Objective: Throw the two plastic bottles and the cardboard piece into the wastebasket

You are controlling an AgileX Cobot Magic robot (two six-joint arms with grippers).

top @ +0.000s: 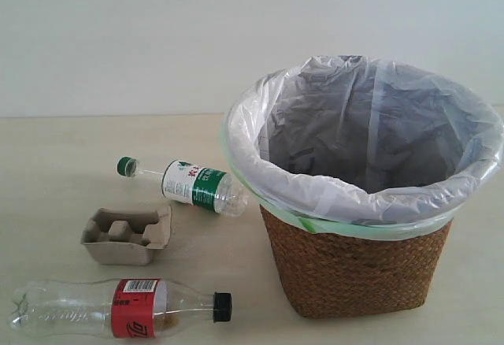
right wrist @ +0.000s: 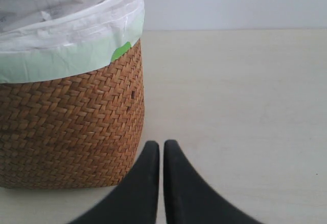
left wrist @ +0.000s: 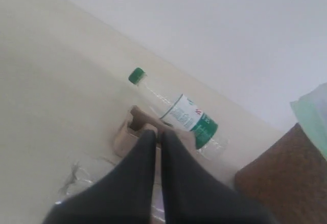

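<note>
The green-capped bottle (top: 185,183) (left wrist: 184,115) lies on its side left of the wicker wastebasket (top: 354,270) (right wrist: 71,127). In front of it sits the grey-beige cardboard piece (top: 126,236) (left wrist: 125,134). The larger bottle with black cap and red label (top: 118,308) lies nearest the front edge. Neither gripper shows in the exterior view. My left gripper (left wrist: 158,134) is shut, empty, raised in front of the cardboard piece. My right gripper (right wrist: 161,144) is shut, empty, raised in front of the wastebasket's right side.
The wastebasket's white bag with green edge (top: 370,124) folds over its rim. Pale tabletop (right wrist: 245,96) extends past the basket to a plain wall. A brown edge of the basket (left wrist: 286,173) appears in the left wrist view.
</note>
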